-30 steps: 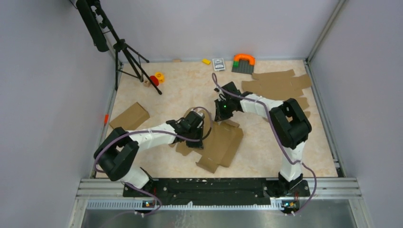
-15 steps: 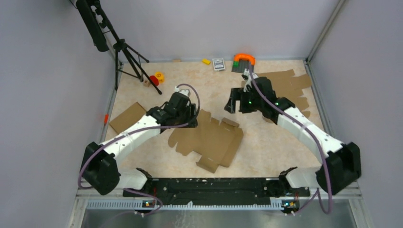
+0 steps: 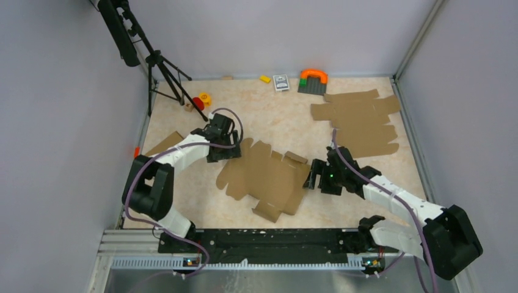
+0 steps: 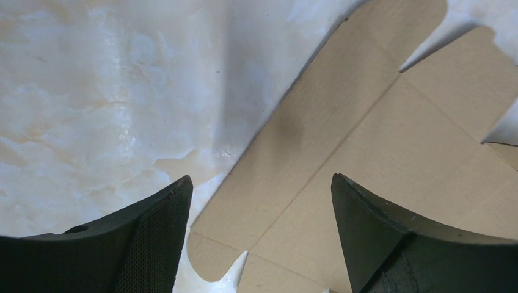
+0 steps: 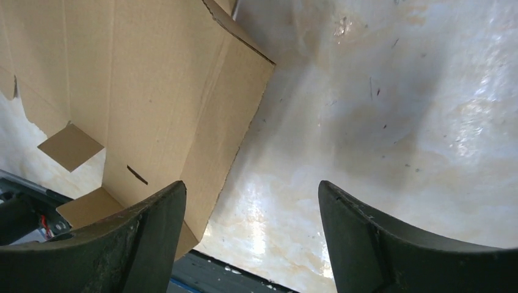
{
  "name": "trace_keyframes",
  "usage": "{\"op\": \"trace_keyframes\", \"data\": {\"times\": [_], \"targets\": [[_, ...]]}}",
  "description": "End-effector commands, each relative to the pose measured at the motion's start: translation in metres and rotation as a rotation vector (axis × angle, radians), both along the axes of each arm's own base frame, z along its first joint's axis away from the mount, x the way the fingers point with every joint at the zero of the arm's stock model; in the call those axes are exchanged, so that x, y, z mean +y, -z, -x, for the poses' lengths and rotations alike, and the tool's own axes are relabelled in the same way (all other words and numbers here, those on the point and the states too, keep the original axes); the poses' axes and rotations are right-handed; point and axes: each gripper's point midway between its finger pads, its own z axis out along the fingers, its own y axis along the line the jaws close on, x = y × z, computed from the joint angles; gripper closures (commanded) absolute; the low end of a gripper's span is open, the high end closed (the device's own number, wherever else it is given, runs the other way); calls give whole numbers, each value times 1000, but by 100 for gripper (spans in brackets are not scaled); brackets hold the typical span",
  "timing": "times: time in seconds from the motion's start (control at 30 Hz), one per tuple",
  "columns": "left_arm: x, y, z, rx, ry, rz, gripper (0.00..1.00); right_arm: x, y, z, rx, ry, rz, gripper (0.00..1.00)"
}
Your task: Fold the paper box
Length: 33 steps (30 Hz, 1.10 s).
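Left end effector and right end effector now open, backed off to box sides; fold barely begun, regrasp needed

White-shelled, black-jointed arms trail purple cables; left end effector and right end effector are black.

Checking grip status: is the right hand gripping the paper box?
No, the right hand is wide open above the paper box edge, clamping nothing.
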Motion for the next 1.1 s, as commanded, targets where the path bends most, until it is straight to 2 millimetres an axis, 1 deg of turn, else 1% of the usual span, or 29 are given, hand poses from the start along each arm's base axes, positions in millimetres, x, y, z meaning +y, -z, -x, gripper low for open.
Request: {"op": "trace_keyframes", "data": {"times": [0.0, 0.07, 0.13, 0.2, 0.27, 0.33, 0.53, 0.63, 0.7, 0.83, 0.93, 1.0, 1.07], "targets": [[-5, 14, -5, 28, 4, 48, 17, 28, -10, -9, -31, 48, -147, 25], [-6, 21, -1, 56, 9, 75, 19, 40, -5, -6, -19, 33, -189, 29], [-17, 25, 5, 89, 36, 151, 21, 48, 0, -6, -9, 20, -199, 34], [-25, 29, 10, 118, 50, 196, 23, 53, 3, -10, -6, 9, -187, 37], [-28, 34, 15, 140, 55, 217, 23, 55, 6, -13, -7, 1, -177, 41], [-30, 38, 19, 152, 59, 236, 23, 55, 7, -17, -13, 1, -161, 46], [-53, 47, 35, 215, 118, 382, 26, 49, 11, -25, -29, -7, -84, 63], [-65, 45, 41, 228, 149, 461, 29, 43, 13, -28, -41, -12, -40, 67], [-74, 42, 45, 240, 170, 521, 32, 37, 14, -30, -51, -8, -1, 70], [-92, 32, 51, 254, 211, 650, 38, 25, 14, -34, -75, -20, 80, 72], [-99, 27, 54, 252, 233, 699, 41, 19, 12, -35, -86, -29, 115, 72], [-99, 25, 54, 250, 239, 705, 41, 19, 10, -35, -94, -46, 117, 72], [-106, 19, 57, 248, 270, 755, 41, 20, 8, -35, -98, -57, 119, 72]]}}
